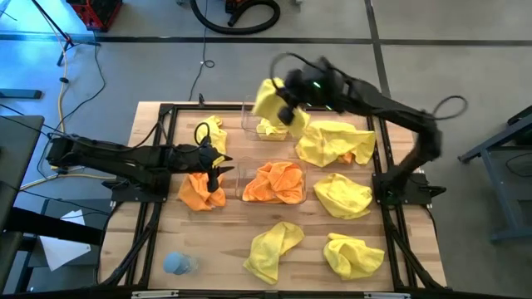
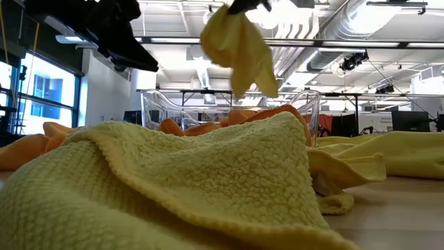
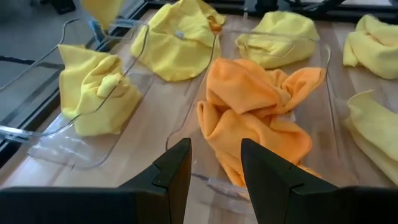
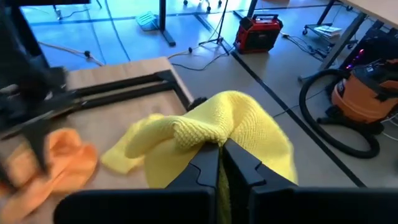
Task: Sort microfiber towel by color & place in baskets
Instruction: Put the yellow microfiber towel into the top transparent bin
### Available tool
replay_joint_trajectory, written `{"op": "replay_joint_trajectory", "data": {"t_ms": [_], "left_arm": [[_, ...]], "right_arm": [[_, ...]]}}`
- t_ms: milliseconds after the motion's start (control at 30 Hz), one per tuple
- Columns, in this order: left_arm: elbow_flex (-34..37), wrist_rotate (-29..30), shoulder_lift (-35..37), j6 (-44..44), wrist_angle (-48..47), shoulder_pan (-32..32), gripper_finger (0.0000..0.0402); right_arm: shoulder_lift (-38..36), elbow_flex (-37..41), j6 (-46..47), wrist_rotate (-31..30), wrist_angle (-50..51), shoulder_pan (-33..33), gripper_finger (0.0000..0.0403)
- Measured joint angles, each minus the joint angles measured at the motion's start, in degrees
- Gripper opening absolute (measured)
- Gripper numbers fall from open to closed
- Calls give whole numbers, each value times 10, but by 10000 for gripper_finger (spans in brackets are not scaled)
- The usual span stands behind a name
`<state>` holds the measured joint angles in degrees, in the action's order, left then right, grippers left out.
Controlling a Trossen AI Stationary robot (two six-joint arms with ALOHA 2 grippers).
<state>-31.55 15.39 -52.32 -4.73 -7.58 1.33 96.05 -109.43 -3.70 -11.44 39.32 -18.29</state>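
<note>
My right gripper point(image 1: 287, 106) is shut on a yellow towel point(image 1: 268, 98) and holds it high over the far basket point(image 1: 246, 116), which has a yellow towel point(image 3: 96, 93) in it. In the low view the held towel point(image 2: 239, 48) hangs in the air. The near basket point(image 1: 240, 184) holds orange towels point(image 1: 274, 183). My left gripper point(image 3: 214, 165) is open with nothing between its fingers. It hovers at the table's left, beside the near basket and above a loose orange towel point(image 1: 201, 193). My right gripper pinches a bunched fold of the yellow towel point(image 4: 214, 138) between its two fingers. The fingers slant downward from the table's right. The towel is lifted clear of the table and hangs slack below the fingers over the far basket.
Loose yellow towels lie on the table: far right point(image 1: 337, 143), right point(image 1: 342, 196), two near the front point(image 1: 274, 249) point(image 1: 353, 254), and one at far left point(image 1: 214, 131). A pale blue lump point(image 1: 179, 264) sits front left. A black metal frame point(image 1: 166, 112) borders the table.
</note>
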Motion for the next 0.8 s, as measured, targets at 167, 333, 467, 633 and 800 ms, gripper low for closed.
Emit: {"op": "replay_joint_trajectory", "data": {"t_ms": [167,333,467,633,800], "left_arm": [[0,0,3,-9,-30,-2,126],[0,1,3,-27,-61,-2,126],[0,1,3,-31,-69,-2,126],[0,1,3,-31,-68,-2,126],[0,2,3,-27,-68,-2,126]], "right_arm": [[109,-89,-27,35,-34,-43,0],[185,-131,-34,40,-34,-74,0],[216,-111,-17,40,-15,-91,0],[241,-54,7,42,-9,-95,0],[275,-15,23,91,-51,-93,0]]}}
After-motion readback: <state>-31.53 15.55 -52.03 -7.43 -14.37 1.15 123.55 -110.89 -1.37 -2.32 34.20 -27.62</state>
